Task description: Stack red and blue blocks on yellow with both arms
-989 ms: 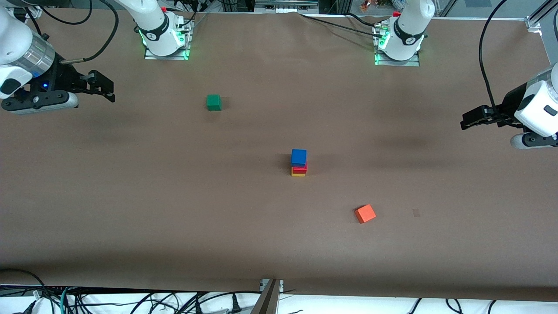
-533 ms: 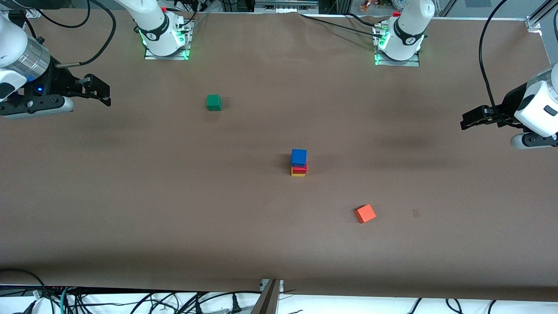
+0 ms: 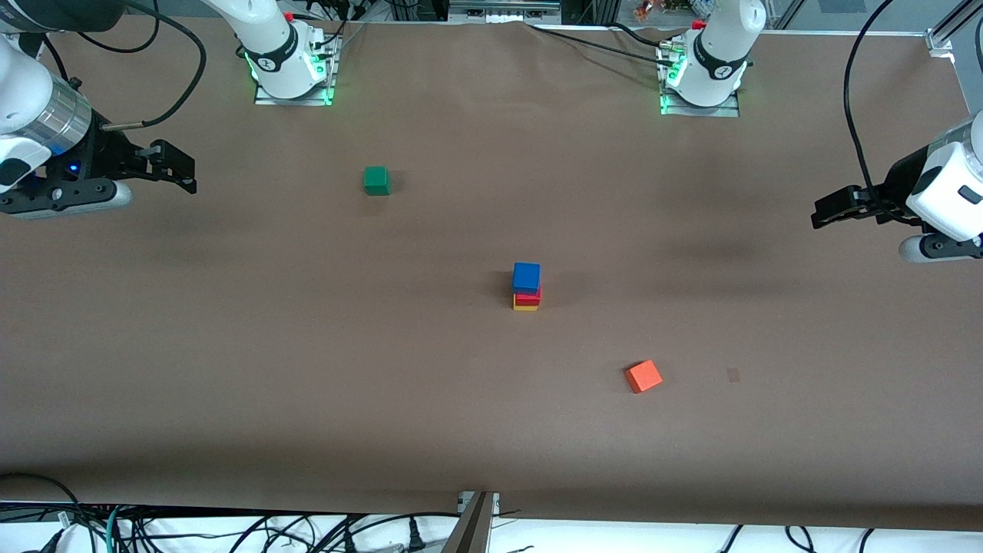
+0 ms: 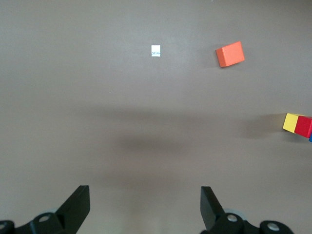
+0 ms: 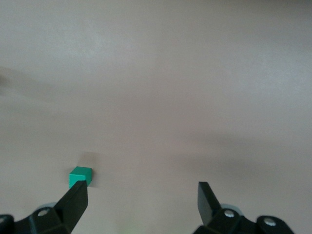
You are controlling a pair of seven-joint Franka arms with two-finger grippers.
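Note:
A three-cube tower stands mid-table: the blue block point(image 3: 526, 276) on top, the red block point(image 3: 527, 296) under it, the yellow cube point(image 3: 525, 306) at the bottom. The left wrist view catches the tower's edge, with the yellow cube point(image 4: 291, 122) and the red block point(image 4: 304, 126). My left gripper point(image 3: 828, 210) hangs open and empty over the left arm's end of the table, its fingers point(image 4: 77, 207) spread wide. At the right arm's end my right gripper point(image 3: 178, 163) is open too, nothing between its fingers point(image 5: 75, 201).
A green cube point(image 3: 376, 180) lies toward the right arm's base, also seen as the green cube point(image 5: 79, 176). Nearer the front camera than the tower sits an orange-red cube point(image 3: 643, 376), with a small pale tag point(image 3: 733, 375) beside it on the brown tabletop.
My right gripper has moved slightly toward the front camera. The left arm and the tower have not moved.

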